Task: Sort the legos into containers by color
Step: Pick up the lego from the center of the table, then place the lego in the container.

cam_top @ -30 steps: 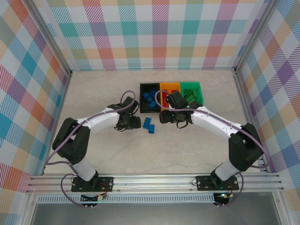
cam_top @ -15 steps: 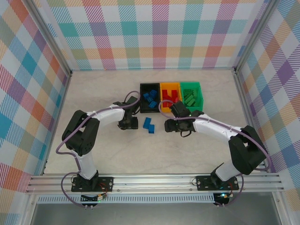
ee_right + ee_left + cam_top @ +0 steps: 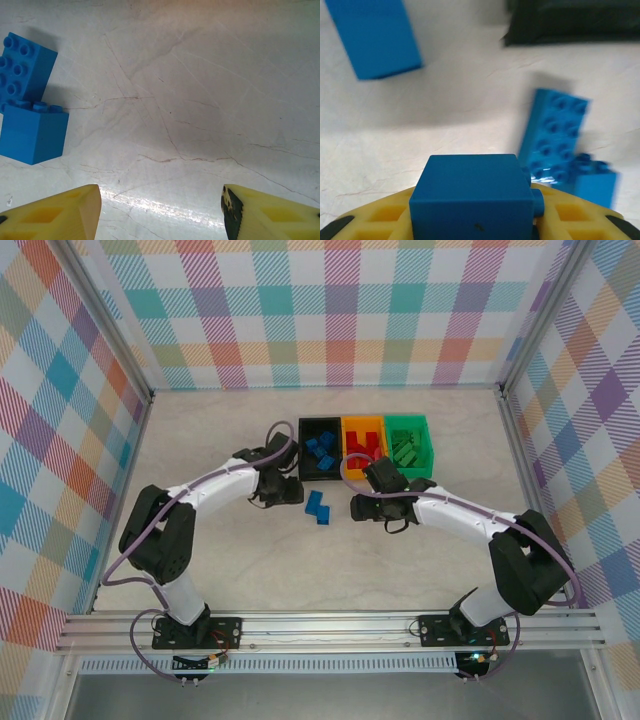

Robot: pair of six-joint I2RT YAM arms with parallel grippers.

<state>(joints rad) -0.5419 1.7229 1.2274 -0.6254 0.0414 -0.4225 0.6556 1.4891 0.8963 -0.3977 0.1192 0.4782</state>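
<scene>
Since half a second ago the left arm has swung its wrist up and to the right in the top view, so the left gripper (image 3: 288, 492) now sits just below the lower left corner of the black bin (image 3: 320, 478); the right arm has hardly shifted. In the left wrist view the left gripper (image 3: 475, 227) is clamped on a blue brick (image 3: 470, 195) at the bottom centre of the frame, above the pale table (image 3: 220, 440). An oblong blue brick (image 3: 552, 132) lies studs up at centre right, with a square blue brick (image 3: 594, 184) touching its lower end. A blurred blue block (image 3: 375, 37) shows in the upper left.

The right gripper (image 3: 358, 508) hovers right of these two loose bricks. Its yellow fingers (image 3: 65, 210) stand wide apart at the bottom corners of the right wrist view, holding nothing.

The orange bin (image 3: 363, 420) and green bin (image 3: 408, 419) adjoin the black one, holding red and green bricks; blue ones lie in the black bin.
</scene>
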